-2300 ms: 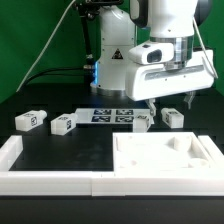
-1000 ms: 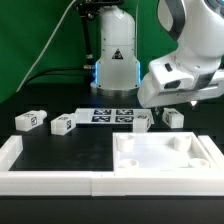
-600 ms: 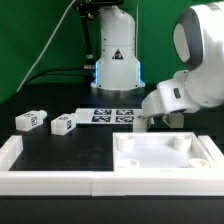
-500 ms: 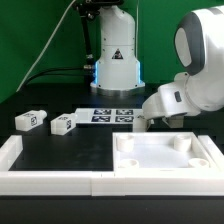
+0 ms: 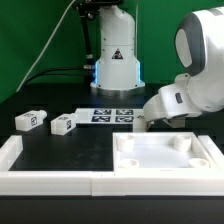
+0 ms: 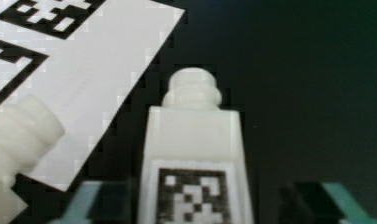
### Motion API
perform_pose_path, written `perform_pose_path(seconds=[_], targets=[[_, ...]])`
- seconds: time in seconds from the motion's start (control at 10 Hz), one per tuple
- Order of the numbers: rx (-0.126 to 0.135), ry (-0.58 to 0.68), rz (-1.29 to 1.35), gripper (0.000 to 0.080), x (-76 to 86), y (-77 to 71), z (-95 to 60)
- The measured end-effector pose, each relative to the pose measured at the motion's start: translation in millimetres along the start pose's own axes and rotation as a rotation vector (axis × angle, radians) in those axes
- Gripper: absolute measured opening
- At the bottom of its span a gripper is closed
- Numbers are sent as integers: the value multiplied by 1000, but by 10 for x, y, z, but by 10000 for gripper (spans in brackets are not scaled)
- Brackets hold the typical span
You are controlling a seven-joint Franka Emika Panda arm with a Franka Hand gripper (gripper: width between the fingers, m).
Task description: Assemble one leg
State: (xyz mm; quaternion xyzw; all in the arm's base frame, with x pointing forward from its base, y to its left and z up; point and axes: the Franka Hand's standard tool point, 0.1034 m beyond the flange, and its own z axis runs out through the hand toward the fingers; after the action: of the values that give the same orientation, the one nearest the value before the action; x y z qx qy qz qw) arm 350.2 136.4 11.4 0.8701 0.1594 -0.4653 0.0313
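In the wrist view a white leg (image 6: 199,140) with a black-and-white tag lies lengthwise between my fingers, its round peg end pointing away. My gripper (image 6: 213,205) is open, and dark gaps show between the leg and each fingertip (image 6: 107,206). In the exterior view my tilted hand (image 5: 166,104) is low over the table right of the marker board (image 5: 108,115) and hides most of that leg (image 5: 141,121). Two more legs (image 5: 30,119) (image 5: 63,124) lie at that view's left.
The large flat white square piece with corner holes (image 5: 165,151) lies just in front of my hand. A white raised border (image 5: 50,178) runs along the table's front and left. Another white part (image 6: 18,140) rests at the marker board's edge (image 6: 96,60) beside the leg.
My arm has swung to the exterior view's right, tilted, and come down over the legs beside the marker board. In the last half second it has hardly moved.
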Motion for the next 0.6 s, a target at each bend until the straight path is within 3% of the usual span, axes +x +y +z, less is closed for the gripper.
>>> perform_pose_path(seconds=[0.6], targets=[[1, -9, -1, 290, -25, -9, -22]])
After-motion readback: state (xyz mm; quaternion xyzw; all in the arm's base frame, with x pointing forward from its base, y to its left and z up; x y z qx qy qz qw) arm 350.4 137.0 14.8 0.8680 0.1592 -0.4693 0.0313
